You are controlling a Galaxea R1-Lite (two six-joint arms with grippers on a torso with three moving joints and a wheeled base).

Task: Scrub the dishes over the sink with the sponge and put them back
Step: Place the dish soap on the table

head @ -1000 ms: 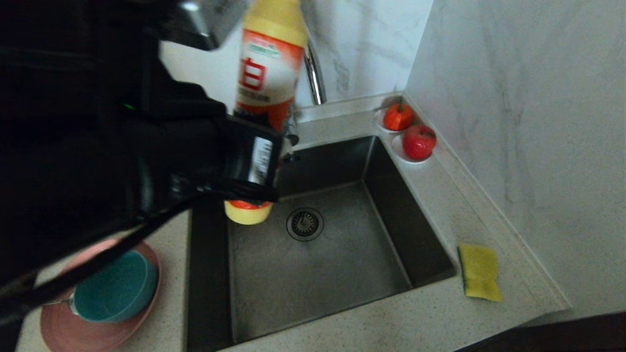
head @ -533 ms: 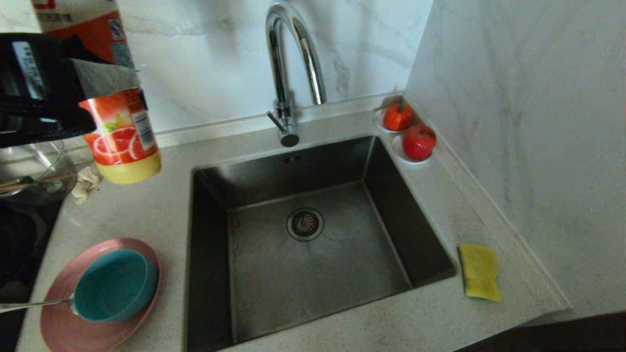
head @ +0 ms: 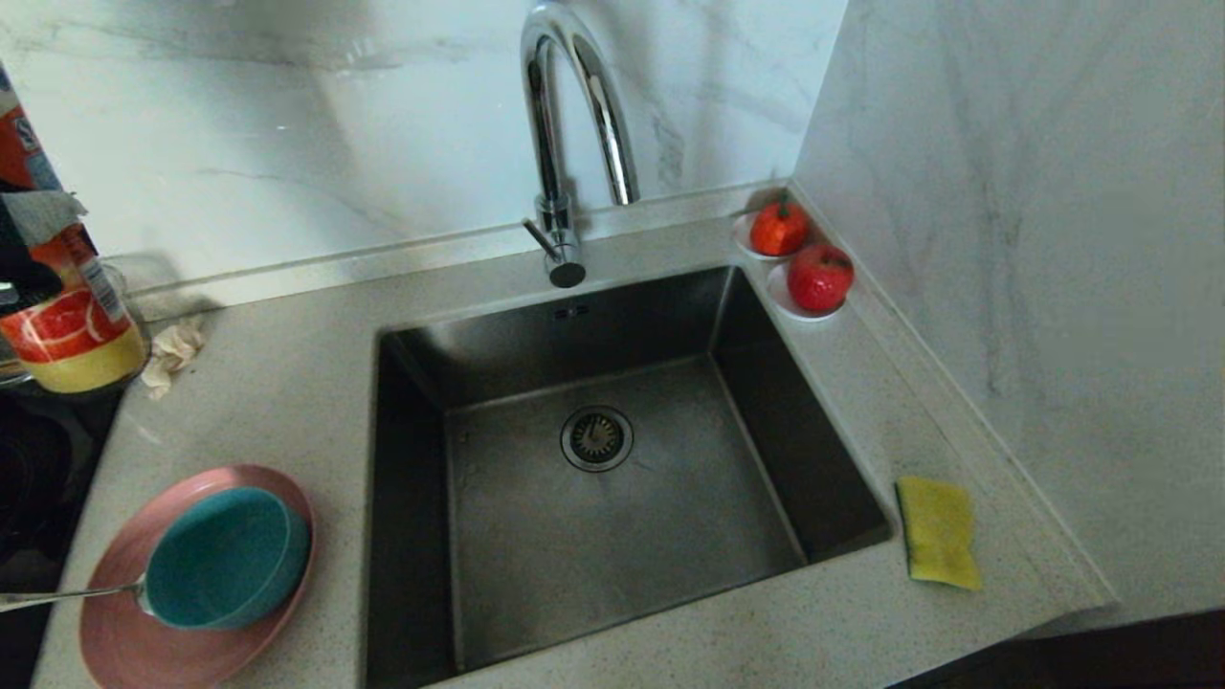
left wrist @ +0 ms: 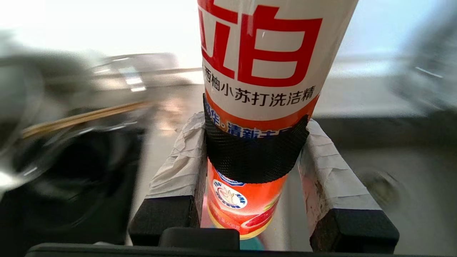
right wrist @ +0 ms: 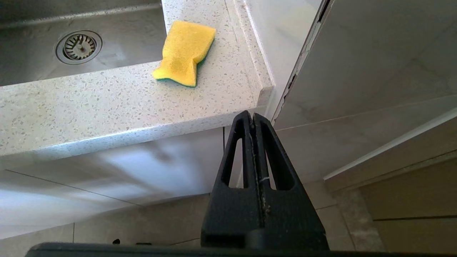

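Sink (head: 612, 536) sits mid-tabletop, basin bare, drain strainer (head: 596, 438) uncovered, tap (head: 565, 134) arched behind it. A second ago the left arm and its detergent bottle hung right over the basin, blocking the upper left of the head view; half a second ago they were up at the far left; now only the bottle (head: 57, 306) shows at the left edge, low, near the tabletop (head: 287, 402) beside a cloth scrap (head: 172, 349). Reads as soap step over, bottle being parked; scrubbing not started.

Plate (head: 124, 641) sits front-left of the sink, bowl (head: 225, 560) on it, spoon (head: 67, 597) handle poking off the left. None touched. Sponge (head: 938, 531), yellow face up, lies on the tabletop strip right of the sink, well apart from the dishes.

Left claw (left wrist: 250, 157) pinches the bottle at its black grip band, taped fingers (left wrist: 178, 160) on either side; dishes lie near it, toward the front; the sponge is far across the sink.

Right claw (right wrist: 254, 121) pressed together, holding nothing, hanging below the tabletop edge; the sponge is above and just beyond it, nearest task item for that arm.
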